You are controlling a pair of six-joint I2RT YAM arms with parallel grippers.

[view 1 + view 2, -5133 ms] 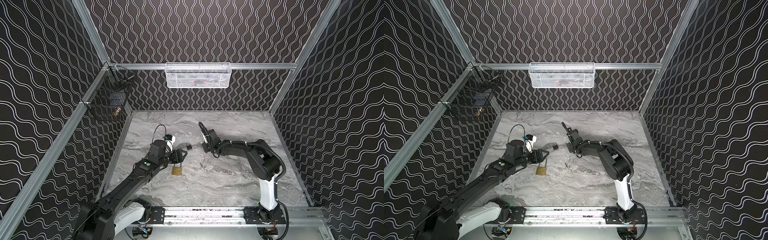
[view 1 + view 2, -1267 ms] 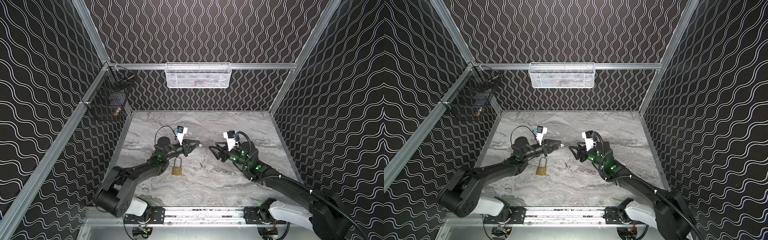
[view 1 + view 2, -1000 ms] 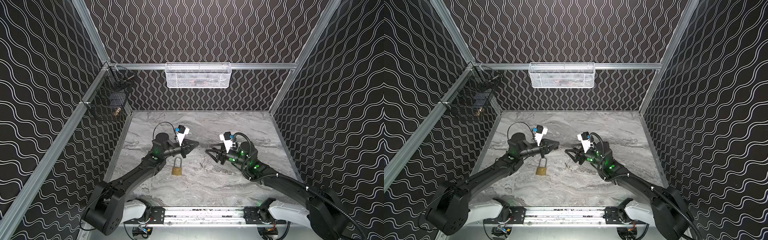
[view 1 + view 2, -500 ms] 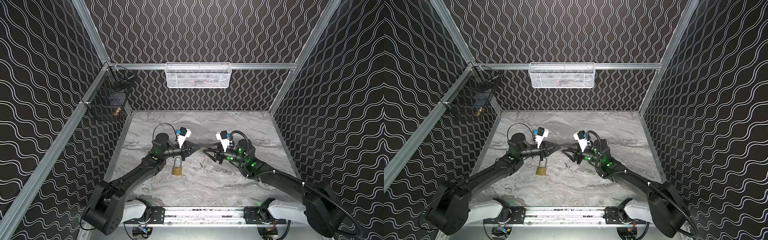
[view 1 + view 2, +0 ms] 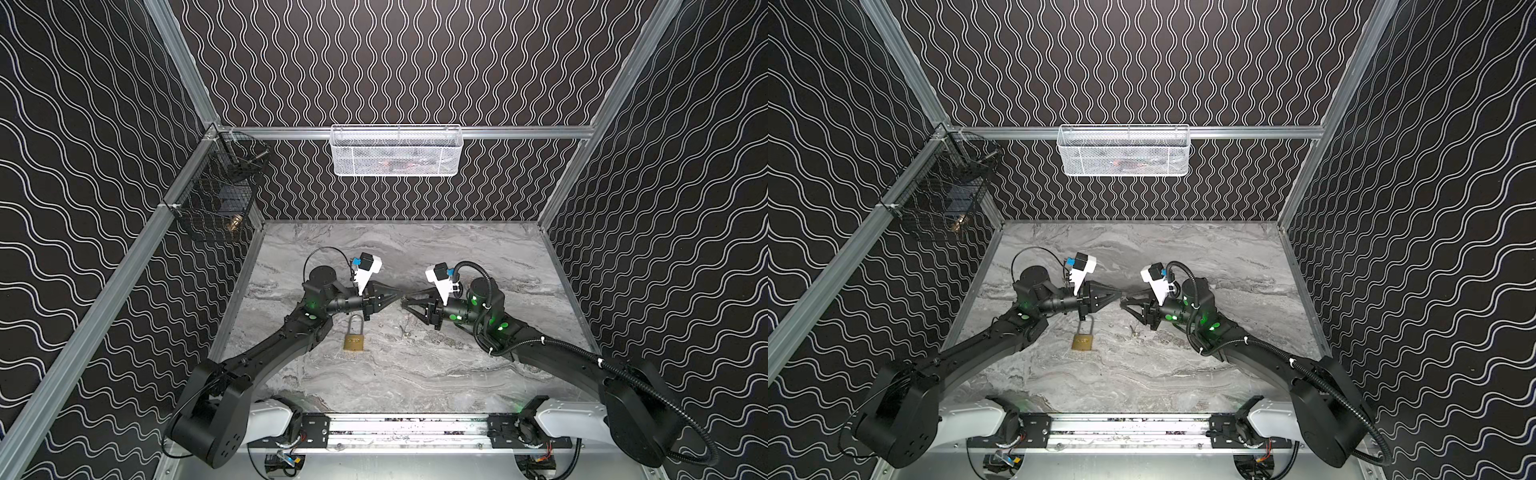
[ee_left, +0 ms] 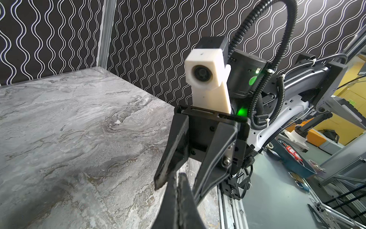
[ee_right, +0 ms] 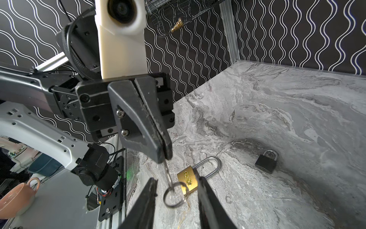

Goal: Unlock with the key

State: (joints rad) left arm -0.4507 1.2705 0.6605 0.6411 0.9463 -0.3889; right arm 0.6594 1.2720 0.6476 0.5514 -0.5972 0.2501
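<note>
Two claws meet tip to tip at mid-frame in both top views, well above the surface [image 5: 415, 374]. Left claw [image 7: 164, 155] is pressed together and pinches the key [image 7: 168, 173] by one end. The thin metal sticks out of its tips toward the lower centre of the right wrist frame, and the key ring [image 7: 164, 196] hangs off the free end.

Right claw [image 5: 404, 301] is spread, one finger on each side of that ring. I see a gap on both sides and no contact.

What matters for my next move is that the key's long axis runs left to right in the top views, straight along the line between the two claws. Its free end already sits inside the right claw's gap, so the right arm is the one placed to take it. I read this as a handover not yet done.

Brass padlock [image 5: 354, 341] lies flat on the surface just below the left claw in the top views. Its shackle points up-frame toward the claws and looks closed. Black padlock [image 7: 265, 162] sits further right in the right wrist frame, apart from the brass one. I can't tell which lock the key fits.

Risk as I judge it: closing on the loose ring alone would let the key swing.
</note>
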